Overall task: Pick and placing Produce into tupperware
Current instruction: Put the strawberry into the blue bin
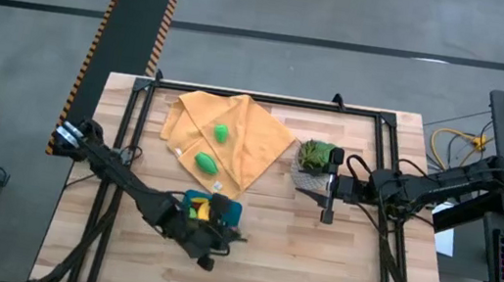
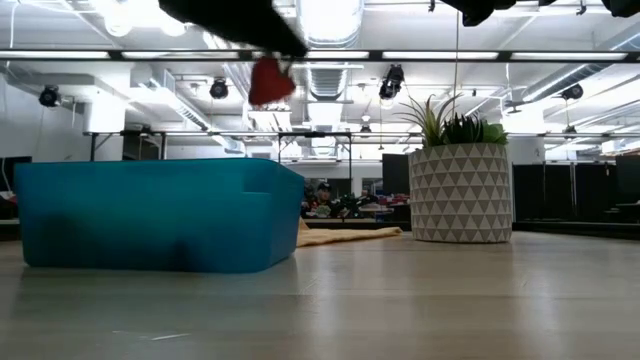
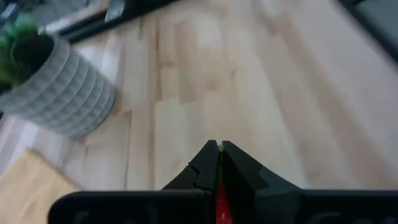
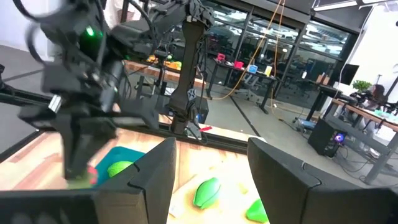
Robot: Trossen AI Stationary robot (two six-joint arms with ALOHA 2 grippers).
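The teal tupperware (image 1: 214, 206) stands near the table's front middle, with a yellow piece (image 1: 204, 210) and a green piece (image 4: 121, 167) of produce inside. My left gripper (image 1: 218, 243) hovers at its near right corner, above the rim, shut on a red piece (image 2: 270, 82). Two green pieces (image 1: 221, 133) (image 1: 205, 163) lie on the orange cloth (image 1: 229, 138) farther back. My right gripper (image 4: 211, 171) waits open and level beside the potted plant (image 1: 316, 160), with nothing between its fingers. My left gripper pinches the red piece between its two fingers, red (image 3: 219, 202) showing in the slit between them and a green tip (image 3: 220, 147) at their free ends. The fingers slant downward. The piece hangs below them (image 2: 270, 82), lifted clear of table and tupperware.
The plant in its grey patterned pot (image 2: 460, 190) stands right of centre, close to my right gripper. The orange cloth (image 2: 345, 237) covers the far middle. Bare wood (image 1: 313, 268) lies at the table's front right. A black frame rail (image 1: 268, 99) runs along the far edge.
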